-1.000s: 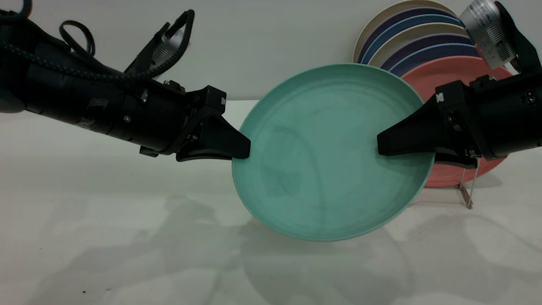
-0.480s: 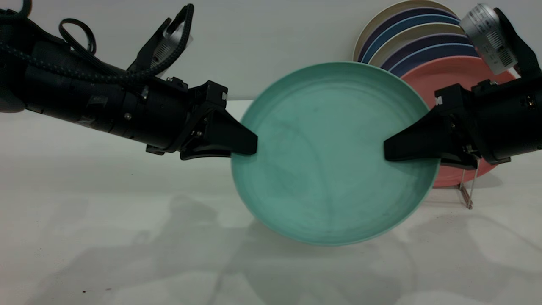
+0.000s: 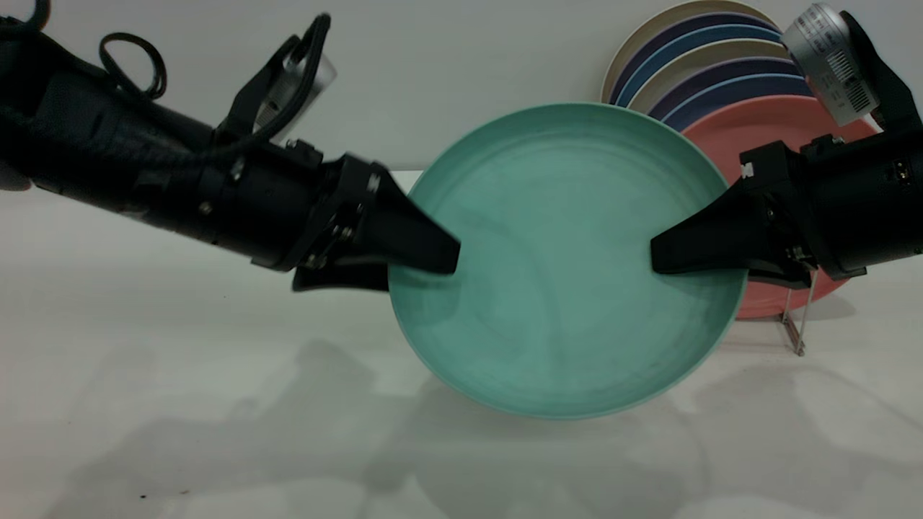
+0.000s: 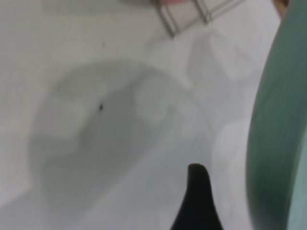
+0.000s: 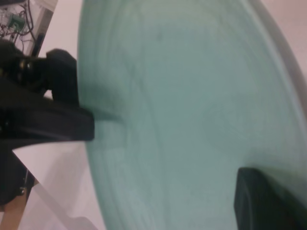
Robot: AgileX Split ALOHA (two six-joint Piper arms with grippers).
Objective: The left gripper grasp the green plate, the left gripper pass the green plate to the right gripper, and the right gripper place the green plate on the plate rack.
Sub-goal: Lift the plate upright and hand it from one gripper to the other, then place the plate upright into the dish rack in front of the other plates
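Exterior view shows a white table [image 3: 144, 404] with the green plate [image 3: 562, 288] held up in the air above it, standing nearly on edge between both arms. Behind it, the plate rack [image 3: 793, 324] holds other plates, a pink plate [image 3: 764, 122] at the front. The rack sits closest to the right arm. The right gripper [image 3: 660, 256] pinches the plate's right rim. The left gripper [image 3: 425, 270] has its jaws spread apart around the left rim, so I think it is letting go.
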